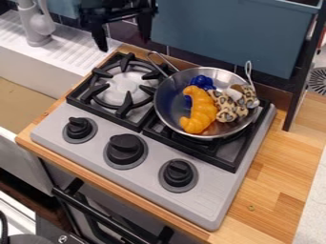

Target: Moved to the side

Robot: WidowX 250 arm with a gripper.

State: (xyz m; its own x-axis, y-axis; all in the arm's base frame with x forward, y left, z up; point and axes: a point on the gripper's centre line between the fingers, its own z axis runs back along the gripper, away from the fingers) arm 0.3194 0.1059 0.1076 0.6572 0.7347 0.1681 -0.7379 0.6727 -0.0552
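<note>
Left end: one grey faucet [37,24], upright at the back of one white sink [38,64] with a ribbed drainboard.

Next, one black gripper [123,44], hanging high at the back, between faucet and pan. Two fingers, spread, with a wide gap between the tips.

One toy stove [213,195], grey top. Burners: two. The left burner [123,89] is uncovered, its black grate in full view; the right one lies under the pan. Knobs along the front: three, black [124,148], the middle one largest to my eye.

One steel pan [167,102] on the right burner, sitting level as far as I can see. Its wire handle points back and to the left, toward the gripper's side; the pan's long axis follows that slant.

Contents, three items counted: one blue item [202,82] at the back, shape partly hidden; one orange croissant [198,109], long axis running back to front, curved, its lower end near the front wall; one leopard-print plush [229,106] just right of it — a pale loop rises from its back end.

Far right: one wooden counter [264,176].
</note>
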